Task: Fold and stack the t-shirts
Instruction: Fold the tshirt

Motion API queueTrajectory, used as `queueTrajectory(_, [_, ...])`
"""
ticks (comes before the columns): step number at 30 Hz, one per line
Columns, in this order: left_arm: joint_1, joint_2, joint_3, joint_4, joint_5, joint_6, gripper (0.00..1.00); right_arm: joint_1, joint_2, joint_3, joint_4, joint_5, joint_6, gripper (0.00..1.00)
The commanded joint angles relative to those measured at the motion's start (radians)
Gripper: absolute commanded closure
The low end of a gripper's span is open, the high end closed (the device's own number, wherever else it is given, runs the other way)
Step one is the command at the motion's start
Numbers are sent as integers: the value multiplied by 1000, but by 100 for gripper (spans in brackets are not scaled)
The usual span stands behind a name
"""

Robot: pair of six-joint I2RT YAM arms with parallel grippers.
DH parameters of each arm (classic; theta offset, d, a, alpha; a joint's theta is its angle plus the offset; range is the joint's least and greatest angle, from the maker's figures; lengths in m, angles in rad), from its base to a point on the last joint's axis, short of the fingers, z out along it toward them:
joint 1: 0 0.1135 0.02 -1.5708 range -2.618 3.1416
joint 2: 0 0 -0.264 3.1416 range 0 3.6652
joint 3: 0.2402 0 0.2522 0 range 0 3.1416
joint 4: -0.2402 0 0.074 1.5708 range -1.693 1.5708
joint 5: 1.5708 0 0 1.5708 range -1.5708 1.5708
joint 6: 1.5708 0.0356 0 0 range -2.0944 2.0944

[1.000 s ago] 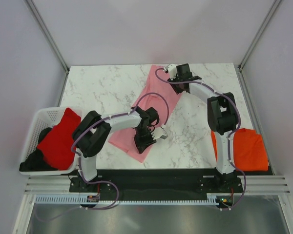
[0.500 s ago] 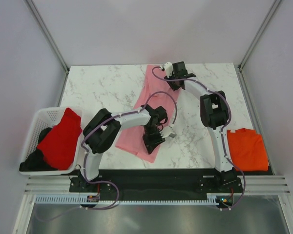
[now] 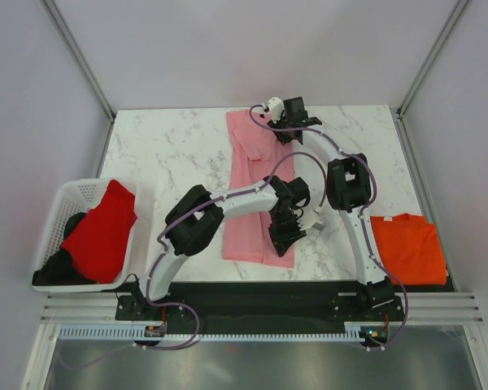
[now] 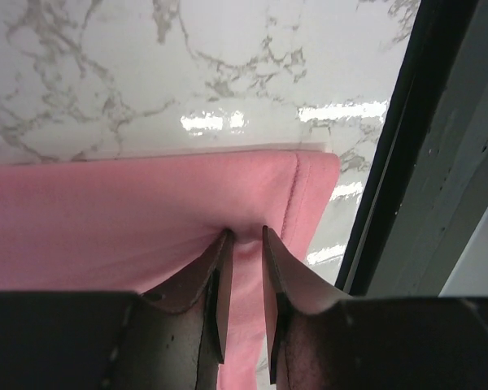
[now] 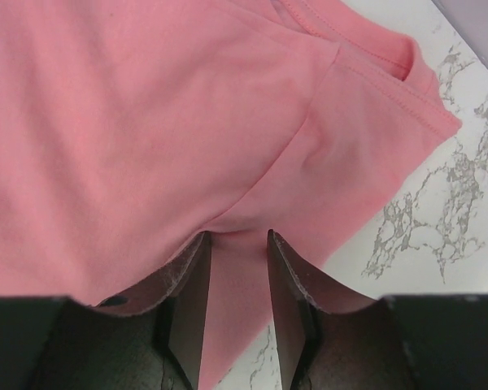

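Soft, limp pink t-shirt (image 3: 248,203) lies in a strip from the surface's (image 3: 163,146) far edge toward its near edge. The left fingers (image 4: 214,280) are clamped on its near hem and the right fingers (image 5: 191,284) are part open on its far end. Corners likely hold best.

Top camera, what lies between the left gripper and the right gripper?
The light pink t-shirt, a long strip on the marble table, fills that stretch in the top view. The wrist views show the left gripper pinching it and the right gripper part open on it.
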Motion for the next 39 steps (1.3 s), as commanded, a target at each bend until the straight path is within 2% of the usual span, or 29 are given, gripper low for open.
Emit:
queueTrajectory(1, [-31, 56, 46, 35, -10, -34, 71, 11, 20, 43, 4, -42, 35, 58])
queueTrajectory(4, [-39, 18, 57, 34, -17, -53, 68, 5, -10, 44, 9, 10, 54, 57])
queueTrajectory(7, [-31, -173, -1, 46, -46, -89, 65, -26, -127, -9, 24, 25, 118, 56])
queueTrajectory(8, [-27, -305, -44, 72, -91, -128, 64, -38, -206, -52, 30, 33, 144, 55])
queueTrajectory(10, [-4, -427, -100, 106, -168, -184, 63, -72, -294, -112, 45, 30, 247, 55])
queueTrajectory(13, [62, -612, -197, 135, -320, -285, 62, -103, -478, -288, 49, -16, 372, 54])
queueTrajectory(15, [117, -687, -263, 134, -360, -385, 51, -115, -621, -466, 47, -78, 434, 53])
queueTrajectory(16, [191, -705, -286, 130, -353, -423, 45, -127, -667, -527, 42, -106, 501, 53])
queueTrajectory(18, [274, -734, -355, 130, -285, -565, 44, -143, -786, -710, 7, -177, 551, 53])
queueTrajectory(19, [355, -737, -378, 130, -232, -646, 43, -147, -852, -823, -8, -203, 593, 53])
queueTrajectory(22, [478, -740, -481, 173, -147, -737, 42, -160, -932, -974, -59, -299, 634, 52])
queueTrajectory(23, [496, -743, -536, 190, -104, -779, 41, -163, -980, -1069, -62, -324, 649, 52])
queueTrajectory(28, [581, -734, -699, 281, 26, -885, 38, -175, -1087, -1337, -60, -488, 755, 51])
queueTrajectory(32, [602, -722, -783, 330, 58, -908, 37, -175, -1136, -1488, -56, -599, 842, 46])
queueTrajectory(35, [602, -702, -841, 383, 92, -935, 36, -169, -1149, -1568, -74, -623, 862, 44])
queueTrajectory(39, [601, -662, -891, 414, 89, -962, 36, -100, -1153, -1632, -86, -618, 882, 44])
